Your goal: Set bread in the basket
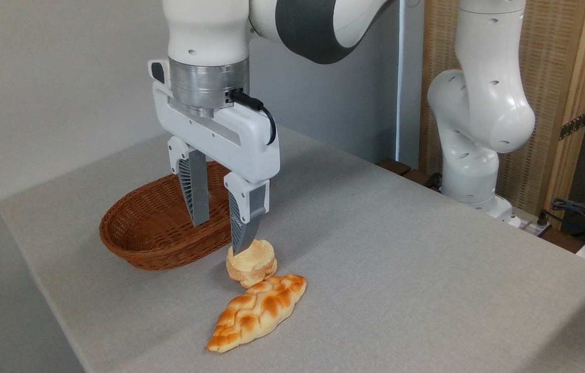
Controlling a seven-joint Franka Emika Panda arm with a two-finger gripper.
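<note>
Camera view: gripper above bun, pick not yet made

Status. The bun (251, 263) lies on the table (401, 269), just in front of the basket (132, 243) and outside it. It touches the tip of the braided loaf (259, 312) on its near side. No part of the transfer is complete.

Gripper. The gripper (218, 230) hangs over the bun with its jaws spread and nothing between them. The right fingertip overlaps the bun's top edge in view but is well above it; there is no contact. The left finger appears in front of the basket interior.

Container. The basket interior, where visible, holds nothing. The fingers hide part of it.

Remaining steps, as judged: centre the jaws on the bun, descend, close, lift, move over the basket, release. Avoid disturbing the loaf during the grasp.
</note>
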